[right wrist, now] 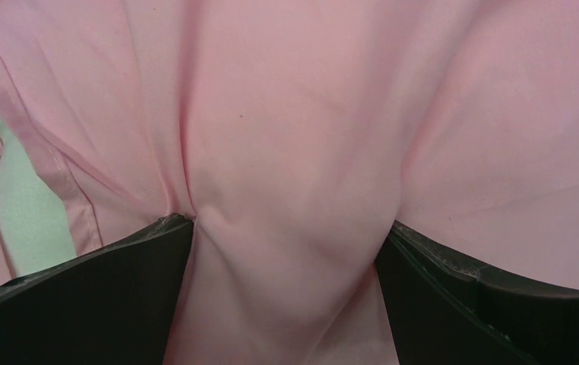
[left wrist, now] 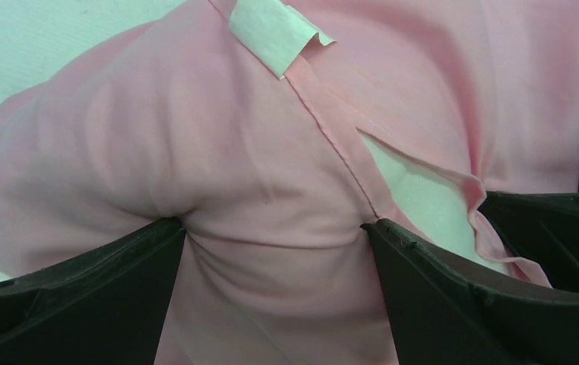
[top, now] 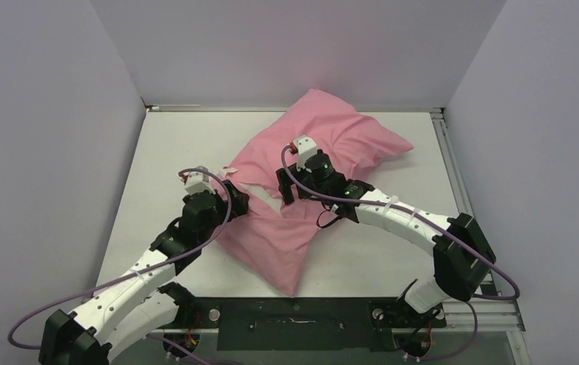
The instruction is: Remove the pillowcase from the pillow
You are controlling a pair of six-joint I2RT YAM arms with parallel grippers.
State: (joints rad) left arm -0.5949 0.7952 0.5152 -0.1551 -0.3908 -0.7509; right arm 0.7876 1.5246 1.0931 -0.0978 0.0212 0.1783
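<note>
We look down on a white bench (top: 172, 144) where a plump pillow lies slantwise, from the far middle toward the near middle. It is still wholly inside the pink pillowcase (top: 324, 141). The two arms reach in from the near edge and meet over its middle, close beside each other.

What could go wrong: both grippers stand wide over thick, stuffed cloth. If they close here they would likely clamp padding along with the cover, and a pull would then drag the whole bundle across the bench without stripping it. The shiny fabric may also slide out of a shallow pinch. With the arms this close, a pull along crossing paths could knock them together.

The left gripper (left wrist: 271, 228) is spread wide, its dark fingertips pressed into the pink cloth, which bulges up between them. Just to the right of it a slit in the cover gapes, and the white pillow (left wrist: 416, 201) shows through. A pale label (left wrist: 275, 30) sits on the seam beyond.

The right gripper (right wrist: 286, 228) is also wide apart. It straddles a rounded hump of covered pillow, with creases running from its fingertips. We cannot tell whether it squeezes that hump or only rests against it.
</note>
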